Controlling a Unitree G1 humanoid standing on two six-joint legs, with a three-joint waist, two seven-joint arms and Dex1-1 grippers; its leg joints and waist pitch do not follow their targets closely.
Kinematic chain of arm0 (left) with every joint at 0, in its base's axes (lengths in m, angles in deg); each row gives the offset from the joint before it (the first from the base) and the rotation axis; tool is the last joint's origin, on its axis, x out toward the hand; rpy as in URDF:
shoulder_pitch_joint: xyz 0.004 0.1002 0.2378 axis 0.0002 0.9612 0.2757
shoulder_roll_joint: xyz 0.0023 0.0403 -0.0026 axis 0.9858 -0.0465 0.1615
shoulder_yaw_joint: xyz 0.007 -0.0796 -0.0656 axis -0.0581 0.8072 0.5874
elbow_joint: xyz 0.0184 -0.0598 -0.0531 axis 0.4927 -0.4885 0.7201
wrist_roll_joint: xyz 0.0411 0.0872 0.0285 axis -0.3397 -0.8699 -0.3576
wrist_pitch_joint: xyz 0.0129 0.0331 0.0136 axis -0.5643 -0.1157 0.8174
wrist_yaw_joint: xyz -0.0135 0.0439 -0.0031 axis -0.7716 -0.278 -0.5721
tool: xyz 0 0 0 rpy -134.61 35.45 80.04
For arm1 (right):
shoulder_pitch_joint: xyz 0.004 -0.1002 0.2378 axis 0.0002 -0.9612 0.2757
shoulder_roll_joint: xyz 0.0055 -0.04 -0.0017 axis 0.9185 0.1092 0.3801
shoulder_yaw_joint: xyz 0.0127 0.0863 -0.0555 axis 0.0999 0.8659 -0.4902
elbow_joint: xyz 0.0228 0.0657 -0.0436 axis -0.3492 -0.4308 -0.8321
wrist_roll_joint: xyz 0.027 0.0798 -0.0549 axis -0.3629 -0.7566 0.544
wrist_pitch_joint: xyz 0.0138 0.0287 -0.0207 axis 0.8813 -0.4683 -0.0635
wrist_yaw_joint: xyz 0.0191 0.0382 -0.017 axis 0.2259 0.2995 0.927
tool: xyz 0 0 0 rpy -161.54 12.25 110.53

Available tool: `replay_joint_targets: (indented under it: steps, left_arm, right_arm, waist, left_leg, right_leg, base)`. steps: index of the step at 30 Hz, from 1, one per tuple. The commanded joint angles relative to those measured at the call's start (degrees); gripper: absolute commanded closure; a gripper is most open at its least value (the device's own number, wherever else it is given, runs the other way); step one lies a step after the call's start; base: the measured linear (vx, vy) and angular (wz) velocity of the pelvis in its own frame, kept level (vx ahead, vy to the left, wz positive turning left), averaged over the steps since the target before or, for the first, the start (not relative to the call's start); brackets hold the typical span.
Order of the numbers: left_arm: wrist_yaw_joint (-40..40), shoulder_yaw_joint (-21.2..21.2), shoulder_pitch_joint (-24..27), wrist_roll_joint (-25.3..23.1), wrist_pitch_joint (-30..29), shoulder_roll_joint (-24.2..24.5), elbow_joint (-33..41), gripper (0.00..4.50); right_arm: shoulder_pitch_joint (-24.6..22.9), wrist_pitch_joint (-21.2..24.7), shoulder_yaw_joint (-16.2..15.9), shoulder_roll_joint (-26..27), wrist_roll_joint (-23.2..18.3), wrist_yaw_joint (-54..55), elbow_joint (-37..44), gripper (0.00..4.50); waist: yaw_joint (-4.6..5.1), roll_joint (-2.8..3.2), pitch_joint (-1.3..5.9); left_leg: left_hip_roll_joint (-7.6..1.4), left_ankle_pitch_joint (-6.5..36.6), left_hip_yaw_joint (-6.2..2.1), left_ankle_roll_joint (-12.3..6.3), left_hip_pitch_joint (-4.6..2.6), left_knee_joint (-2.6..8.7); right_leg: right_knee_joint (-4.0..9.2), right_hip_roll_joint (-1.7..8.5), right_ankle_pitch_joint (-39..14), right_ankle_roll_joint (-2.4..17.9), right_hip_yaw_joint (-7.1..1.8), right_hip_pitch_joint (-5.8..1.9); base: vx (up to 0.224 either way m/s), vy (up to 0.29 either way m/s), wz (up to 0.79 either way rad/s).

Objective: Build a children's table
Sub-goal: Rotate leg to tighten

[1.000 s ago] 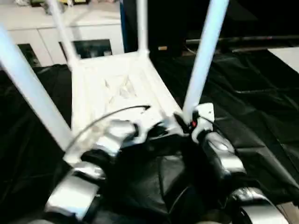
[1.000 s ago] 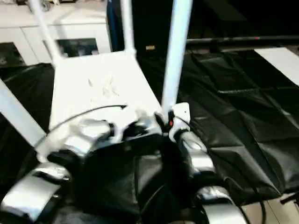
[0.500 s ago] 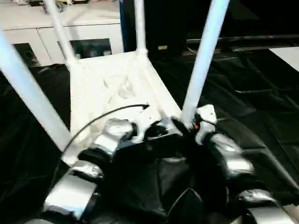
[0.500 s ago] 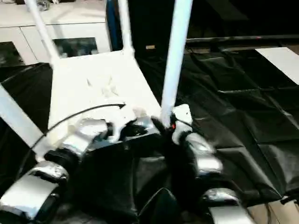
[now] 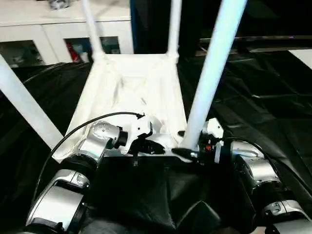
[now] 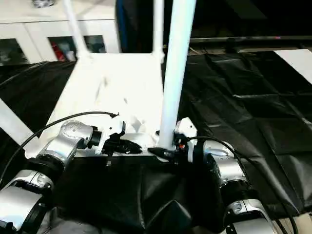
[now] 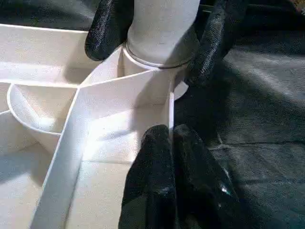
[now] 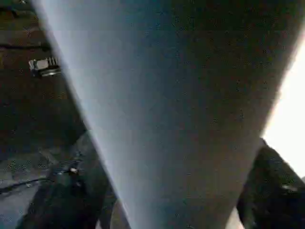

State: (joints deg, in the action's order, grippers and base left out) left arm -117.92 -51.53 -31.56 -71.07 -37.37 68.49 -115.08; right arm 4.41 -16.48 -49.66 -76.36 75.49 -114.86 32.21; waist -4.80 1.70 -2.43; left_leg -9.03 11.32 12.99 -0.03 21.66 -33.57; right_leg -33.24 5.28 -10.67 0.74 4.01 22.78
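The children's table lies upside down on black cloth, its ribbed white tabletop (image 5: pixel 131 92) facing up. All its legs stand in the corner sockets. My right gripper (image 5: pixel 187 151) is at the foot of the near right leg (image 5: pixel 209 83), one black finger (image 7: pixel 107 28) on each side and pressed against it. My left gripper (image 7: pixel 170 131) is shut on a thin wall of the tabletop just beside that socket, also seen at my left gripper (image 5: pixel 145 146) in the head view. The near left leg (image 5: pixel 27 107) and the two far legs (image 5: pixel 92 29) rise untouched.
Wrinkled black cloth (image 5: pixel 263 97) covers the surface around the table. A white cabinet (image 5: pixel 58 29) with glass doors stands behind. A black cable (image 5: pixel 73 131) arcs from my left wrist over the tabletop's near edge. A pale floor patch (image 6: pixel 297 58) shows at far right.
The head camera has shifted and now looks more steeply down. Both grippers stay at the near right corner, and the table and its legs have visibly turned.
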Motion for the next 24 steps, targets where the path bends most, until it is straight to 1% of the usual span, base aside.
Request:
replay_joint_targets:
  steps: [1, 2, 4, 6, 8, 9, 10, 11, 12, 13, 14, 15, 16, 17, 18, 19, 20, 21, 22, 23, 24]
  left_arm:
    - [-1.58, -1.18, 1.17, 0.25, -0.56, -0.5, 0.62, 4.5]
    - [-1.57, -1.14, 1.47, 0.4, -0.72, -0.51, 1.08, 4.5]
    - [-1.56, -1.23, 2.02, 0.63, -0.99, -0.59, 1.8, 4.5]
    - [-1.24, -1.18, 2.27, 0.76, -1.01, -0.72, 2.04, 4.5]
    - [2.74, -0.52, 2.47, 0.33, -0.42, -1.59, 1.72, 4.5]
    - [4.88, -0.21, 2.26, -0.03, -0.13, -2.02, 1.22, 4.5]
    - [7.21, 0.05, 1.96, -0.51, 0.12, -2.44, 0.64, 4.5]
    - [7.6, 0.09, 1.91, -0.59, 0.16, -2.51, 0.54, 4.5]
    - [12.37, 0.78, 1.27, -1.22, 0.02, -3.55, -0.54, 4.5]
    - [16.31, 1.49, 0.72, -1.48, -0.21, -4.67, -1.37, 4.5]
    - [18.72, 1.94, 0.42, -1.58, -0.43, -5.39, -1.8, 4.5]
    - [21.68, 2.31, 0.05, -1.74, -0.7, -6.61, -2.18, 4.5]
    - [23.86, 2.43, -0.24, -1.95, -0.78, -7.65, -2.46, 4.5]
    - [26.37, 2.48, -0.57, -2.27, -0.88, -8.67, -2.8, 4.5]
    - [28.78, 2.65, -0.93, -2.42, -1.17, -9.81, -3.16, 4.5]
    - [30.06, 2.73, -1.15, -2.39, -1.34, -10.62, -3.35, 4.5]
    - [31.88, 2.84, -1.42, -2.3, -1.45, -12.04, -3.5, 4.5]
    - [32.06, 2.8, -1.45, -2.24, -1.44, -12.52, -3.46, 4.5]
    - [30.86, 2.23, -1.05, -2.39, -0.92, -13.26, -2.98, 4.5]
    - [30.86, 2.23, -1.05, -2.39, -0.92, -13.26, -2.98, 4.5]
    - [29.19, 1.47, -0.42, -2.75, -0.25, -13.06, -2.36, 4.5]
  right_arm:
    - [-0.01, 1.6, -0.77, 0.43, 0.24, -1.3, 0.24, 1.35]
    - [-0.21, 1.81, -0.82, 0.58, 0.06, -1.42, 0.47, 1.4]
    - [-0.67, 2.07, -0.95, 0.85, -0.13, -1.43, 0.85, 1.68]
    - [-1.02, 2.4, -0.91, 1.05, -0.4, -1.38, 1.12, 1.74]
    - [-2.32, 1.19, -0.07, 2.25, -0.16, 2.65, 1.41, 1.92]
    - [-2.52, 1.03, 0.38, 2.76, 0.34, 5.16, 0.99, 1.92]
    - [-2.45, 0.47, 0.71, 3.24, 1.33, 8.29, 0.11, 2.02]
    - [-2.44, 0.38, 0.76, 3.32, 1.49, 8.81, -0.04, 2.04]
    - [-2.57, -0.25, 1.59, 4.58, 2.41, 13.72, -1.32, 2.05]
    - [-2.69, -0.52, 2.25, 5.75, 3.37, 18.54, -2.43, 2.08]
    - [-2.79, -0.61, 2.68, 6.49, 3.92, 21.46, -3.05, 2.08]
    - [-2.79, -0.73, 3.28, 7.8, 4.82, 26.45, -4.07, 2.1]
    - [-2.58, -0.71, 3.8, 8.94, 5.58, 30.95, -5.13, 2.1]
    - [-2.24, -0.65, 4.27, 10.04, 6.33, 35.51, -6.16, 2.1]
    - [-1.69, -0.24, 5.07, 11.38, 6.75, 40.72, -7.31, 2.11]
    - [-1.24, 0.44, 5.7, 12.32, 6.75, 43.86, -8.05, 2.11]
    - [-0.43, 1.08, 6.03, 13.91, 7.06, 47.83, -9.08, 2.12]
    - [-0.11, 1.09, 5.9, 14.44, 7.28, 48.72, -9.44, 2.12]
    - [0.46, -0.39, 4.91, 15.76, 7.86, 47.84, -9.84, 2.12]
    - [0.46, -0.39, 4.91, 15.76, 7.86, 47.84, -9.84, 2.12]
    - [0.23, -1.91, 4.43, 16.48, 7.8, 45.99, -9.14, 2.12]
  waist:
    - [-0.17, -0.63, 3.34]
    - [-0.21, -0.65, 3.38]
    - [-0.26, -0.65, 3.39]
    - [-0.31, -0.66, 3.43]
    - [-0.35, -0.61, 3.41]
    - [-0.3, -0.62, 3.35]
    - [-0.29, -0.49, 3.21]
    - [-0.19, -0.53, 3.13]
    - [0.19, -0.52, 2.78]
    - [0.41, -0.76, 2.61]
    - [0.57, -0.74, 2.51]
    - [0.89, -0.91, 2.27]
    - [1.29, -0.83, 2.09]
    - [1.47, -0.86, 1.98]
    - [1.89, -0.62, 1.99]
    - [2.27, -0.81, 1.97]
    - [2.3, -0.76, 2.02]
    - [2.54, -0.62, 1.99]
    - [2.67, -0.48, 2.09]
    - [2.67, -0.48, 2.09]
    - [2.83, -0.57, 2.14]
  left_leg:
    - [-5.53, 8.81, -2.48, -5.33, -1.3, 3.94]
    - [-5.53, 8.73, -2.47, -5.2, -1.35, 3.93]
    - [-5.49, 8.42, -2.49, -5.14, -1.26, 3.92]
    - [-5.42, 7.98, -2.42, -5.16, -1.3, 3.8]
    - [-5.46, 8.16, -2.45, -5.07, -1.3, 3.82]
    - [-5.42, 8.64, -2.45, -4.81, -1.3, 3.87]
    - [-5.45, 10.08, -2.48, -4.05, -1.4, 4.0]
    - [-5.46, 10.77, -2.52, -3.54, -1.41, 4.05]
    - [-5.47, 13.05, -2.66, -2.22, -1.34, 4.42]
    - [-5.33, 15.8, -2.88, -0.68, -1.64, 4.59]
    - [-5.31, 16.7, -2.95, 0.08, -1.79, 4.64]
    - [-5.1, 19.0, -3.17, 1.12, -2.11, 4.76]
    - [-5.04, 20.73, -3.4, 1.81, -2.39, 4.89]
    - [-4.98, 21.79, -3.53, 1.92, -2.47, 4.91]
    - [-5.02, 22.51, -3.69, 2.39, -2.69, 4.99]
    - [-4.78, 23.88, -3.8, 2.28, -2.72, 5.08]
    - [-4.81, 23.81, -3.91, 2.22, -2.65, 5.12]
    - [-4.87, 24.49, -3.96, 2.48, -2.78, 5.25]
    - [-4.77, 25.28, -3.95, 2.36, -2.92, 5.16]
    - [-4.77, 25.28, -3.95, 2.36, -2.92, 5.16]
    - [-4.78, 25.2, -3.84, 1.83, -2.62, 5.26]
  right_leg:
    - [2.43, 4.94, -4.49, 17.22, -2.82, -2.46]
    - [2.4, 4.92, -4.39, 17.18, -2.81, -2.42]
    - [2.3, 4.92, -3.97, 17.11, -2.81, -2.48]
    - [2.24, 4.87, -3.52, 17.07, -2.81, -2.43]
    - [2.3, 4.92, -3.71, 16.86, -2.83, -2.39]
    - [2.4, 4.89, -4.49, 16.69, -2.84, -2.35]
    - [2.7, 4.9, -6.81, 16.33, -2.86, -2.2]
    - [2.89, 4.93, -8.09, 15.96, -2.93, -2.09]
    - [3.32, 4.93, -12.16, 15.18, -3.0, -2.02]
    - [3.93, 5.15, -17.33, 13.94, -3.03, -2.05]
    - [4.19, 5.23, -19.52, 13.28, -3.17, -1.78]
    - [4.81, 5.22, -24.43, 11.74, -3.19, -1.53]
    - [5.25, 5.29, -28.19, 10.58, -3.21, -1.26]
    - [5.57, 5.32, -30.06, 9.83, -3.17, -1.23]
    - [5.78, 5.27, -31.65, 8.93, -3.21, -0.96]
    - [6.03, 5.06, -33.15, 8.06, -2.95, -1.06]
    - [6.09, 5.2, -33.32, 7.78, -2.96, -1.19]
    - [6.15, 5.08, -33.31, 7.5, -3.02, -0.83]
    - [6.28, 5.06, -33.18, 7.28, -2.99, -0.79]
    - [6.28, 5.06, -33.18, 7.28, -2.99, -0.79]
    - [6.27, 5.0, -31.18, 7.5, -3.1, -0.88]
  base:
    - [0.0, 0.0, 0.0]
    - [0.0, 0.0, 0.0]
    - [0.0, 0.0, 0.0]
    - [0.0, 0.0, 0.0]
    - [0.0, 0.0, 0.0]
    - [0.0, 0.0, 0.0]
    - [0.0, 0.0, 0.0]
    - [0.0, 0.0, 0.0]
    - [0.0, 0.0, 0.0]
    - [0.0, 0.0, 0.0]
    - [0.0, 0.0, 0.0]
    - [0.0, 0.0, 0.0]
    - [0.0, 0.0, 0.0]
    - [0.0, 0.0, 0.0]
    - [0.0, 0.0, 0.0]
    - [0.0, 0.0, 0.0]
    - [0.0, 0.0, 0.0]
    - [0.0, 0.0, 0.0]
    - [0.0, 0.0, 0.0]
    - [0.0, 0.0, 0.0]
    - [0.0, 0.0, 0.0]
